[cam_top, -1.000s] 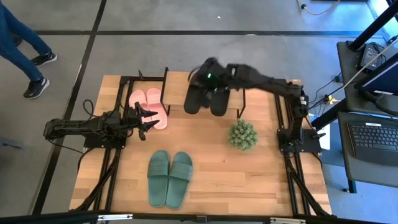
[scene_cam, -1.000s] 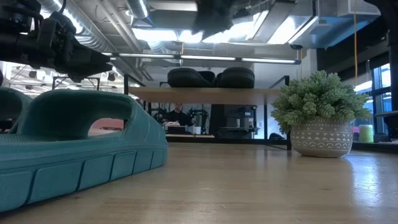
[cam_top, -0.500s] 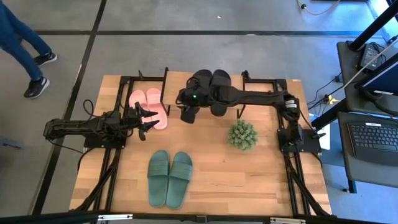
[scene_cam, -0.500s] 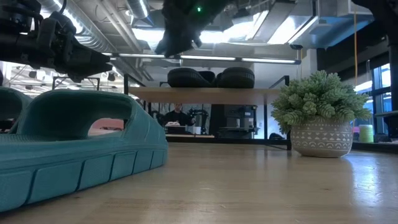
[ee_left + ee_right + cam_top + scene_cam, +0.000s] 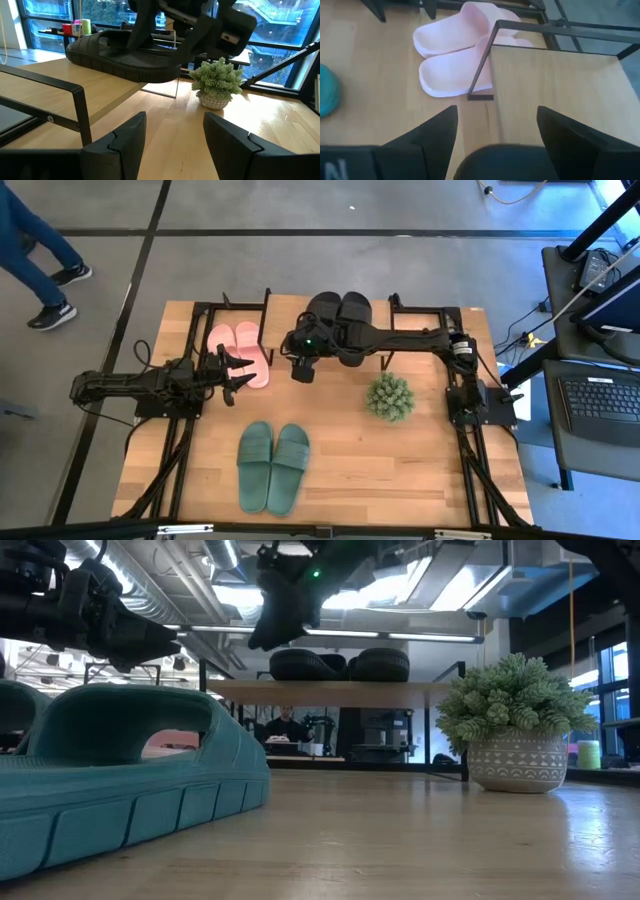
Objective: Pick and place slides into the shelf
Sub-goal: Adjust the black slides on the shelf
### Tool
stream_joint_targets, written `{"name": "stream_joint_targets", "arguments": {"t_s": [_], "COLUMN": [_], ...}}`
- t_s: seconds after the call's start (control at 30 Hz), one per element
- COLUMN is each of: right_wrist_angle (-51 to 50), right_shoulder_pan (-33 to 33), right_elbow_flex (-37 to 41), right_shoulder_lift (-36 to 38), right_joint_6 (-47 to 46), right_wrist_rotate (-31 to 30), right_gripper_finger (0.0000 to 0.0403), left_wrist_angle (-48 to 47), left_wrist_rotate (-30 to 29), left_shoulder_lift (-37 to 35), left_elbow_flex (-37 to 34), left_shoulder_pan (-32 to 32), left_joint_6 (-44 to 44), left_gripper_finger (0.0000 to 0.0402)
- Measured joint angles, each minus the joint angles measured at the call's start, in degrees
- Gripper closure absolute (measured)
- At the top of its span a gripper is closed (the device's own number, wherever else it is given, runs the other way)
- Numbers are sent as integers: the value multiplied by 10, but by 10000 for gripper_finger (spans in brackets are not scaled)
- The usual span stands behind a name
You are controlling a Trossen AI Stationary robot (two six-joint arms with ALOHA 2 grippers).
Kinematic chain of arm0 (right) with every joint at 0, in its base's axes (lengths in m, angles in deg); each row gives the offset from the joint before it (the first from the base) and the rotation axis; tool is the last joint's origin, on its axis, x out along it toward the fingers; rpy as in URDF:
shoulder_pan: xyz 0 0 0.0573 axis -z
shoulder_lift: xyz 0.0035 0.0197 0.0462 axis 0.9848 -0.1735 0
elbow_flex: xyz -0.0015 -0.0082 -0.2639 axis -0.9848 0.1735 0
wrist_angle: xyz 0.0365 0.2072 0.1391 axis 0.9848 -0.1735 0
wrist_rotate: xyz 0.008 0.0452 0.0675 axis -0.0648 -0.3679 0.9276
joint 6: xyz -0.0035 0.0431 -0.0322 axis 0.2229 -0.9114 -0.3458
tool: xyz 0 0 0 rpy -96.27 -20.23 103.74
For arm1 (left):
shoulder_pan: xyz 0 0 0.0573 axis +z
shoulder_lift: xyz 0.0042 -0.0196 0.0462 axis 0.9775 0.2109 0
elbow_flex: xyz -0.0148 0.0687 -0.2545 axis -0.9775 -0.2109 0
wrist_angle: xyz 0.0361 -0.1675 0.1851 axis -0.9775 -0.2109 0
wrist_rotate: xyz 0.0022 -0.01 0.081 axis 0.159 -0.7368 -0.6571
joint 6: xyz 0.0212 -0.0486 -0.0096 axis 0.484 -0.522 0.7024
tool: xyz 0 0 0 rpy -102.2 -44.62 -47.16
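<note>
- Shelf (image 5: 285,315): low rack with a plank top at the far middle of the table; the black slides (image 5: 338,310) sit as a pair just right of its middle, and about its left third is bare.
- Right gripper (image 5: 301,370): hangs above the near left edge of the shelf, fingers spread and empty; the right wrist view shows bare plank between them, with the black pair's rim just beside them.
- Left gripper (image 5: 238,370): waits on the left side of the table, near the pink slides (image 5: 240,352), fingers apart with nothing between them.
- Pink slides: lie on the tabletop just left of the shelf, partly under its black frame; whether they touch the leg cannot be told.
- Green slides (image 5: 272,465): lie side by side on the near middle of the table, well apart from the shelf; a potted plant (image 5: 389,396) stands to their far right.
- Handling, as a judgement: the slides look light, rubbery and slightly yielding, not fragile; the arched strap, or both inner straps pinched together, probably offers the surest hold.
</note>
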Motion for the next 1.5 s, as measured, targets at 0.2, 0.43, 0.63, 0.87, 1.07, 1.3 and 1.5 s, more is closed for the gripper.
{"name": "stream_joint_targets", "arguments": {"t_s": [0.2, 0.43, 0.63, 0.87, 1.07, 1.3, 1.5], "right_wrist_angle": [-10, -66, -131, -205, -203, -100, -105], "right_shoulder_pan": [0, 0, -2, -3, -7, -17, -8], "right_elbow_flex": [0, -3, -34, -63, -64, -65, -55], "right_shoulder_lift": [-10, -6, -5, -5, -5, -6, -10], "right_joint_6": [10, 10, 9, -12, -12, 27, 26], "right_wrist_rotate": [-1, -2, -3, -3, -3, 0, -3], "right_gripper_finger": [130, 130, 130, 130, 130, 130, 130], "left_wrist_angle": [0, 0, 0, 0, 0, 0, 0], "left_wrist_rotate": [1, 2, 2, 3, 3, 3, 4], "left_shoulder_lift": [0, 0, 0, 0, 0, 0, 0], "left_elbow_flex": [0, 0, 0, 0, 0, 0, 0], "left_shoulder_pan": [0, 0, 0, 0, 0, 0, 0], "left_joint_6": [0, 0, 0, 0, 0, 0, 0], "left_gripper_finger": [211, 211, 211, 211, 211, 211, 211]}}
